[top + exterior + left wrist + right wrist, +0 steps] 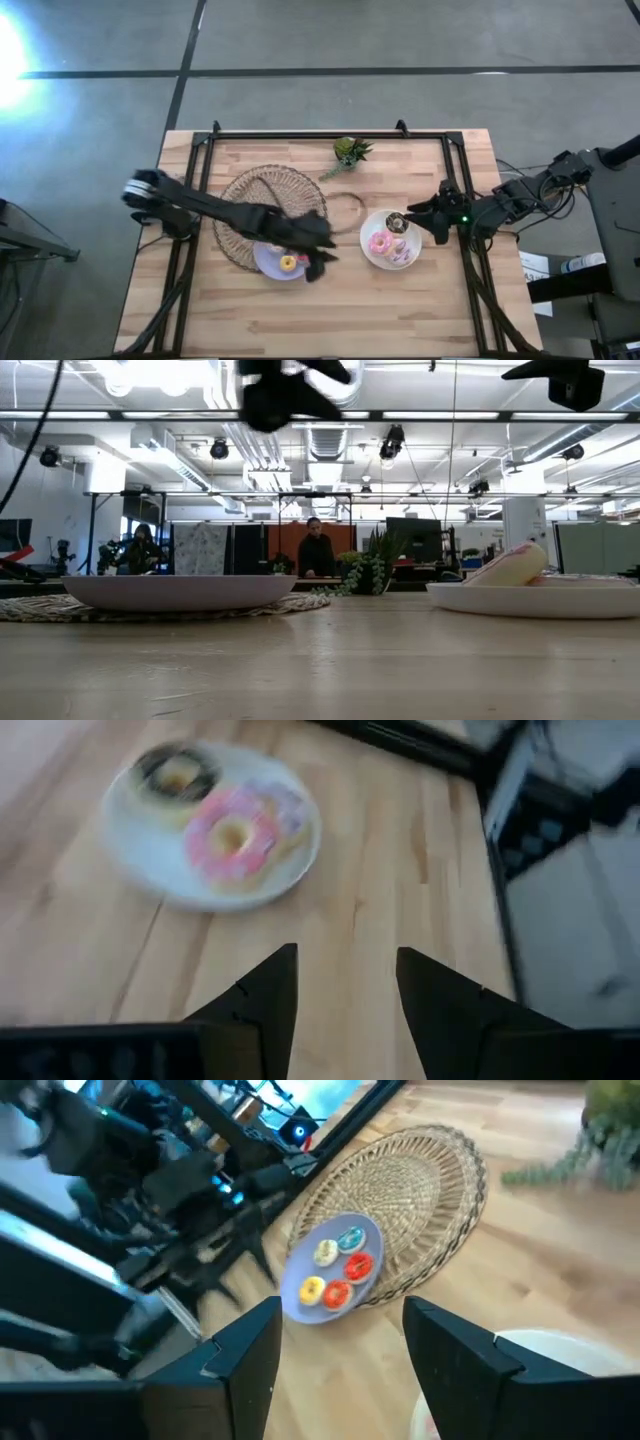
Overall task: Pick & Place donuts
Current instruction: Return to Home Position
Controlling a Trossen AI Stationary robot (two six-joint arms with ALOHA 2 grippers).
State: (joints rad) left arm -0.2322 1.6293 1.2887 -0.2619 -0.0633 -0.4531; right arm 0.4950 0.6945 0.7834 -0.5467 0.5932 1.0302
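Observation:
Several tiny donuts (yellow (312, 1290), red (358, 1266), teal (350, 1238), orange (337, 1293)) lie on the lilac plate (300, 1305), which rests partly on a woven mat (400, 1200). The white plate (150, 860) holds a chocolate-brown donut (175, 775) and pink sprinkled donuts (235, 835). My left gripper (325, 252) hangs open above the table between the two plates, its fingers (270, 990) pointing at the white plate. My right gripper (418, 215) is open over the white plate's right rim (412, 245), facing the lilac plate. Both grippers sit high in the low view.
A small green plant (350, 152) stands near the table's far edge. A thin ring (345, 210) lies between the mat and the white plate. Black frame rails (330, 135) run along the table's far, left and right sides. Bare wood lies along the near edge (330, 320).

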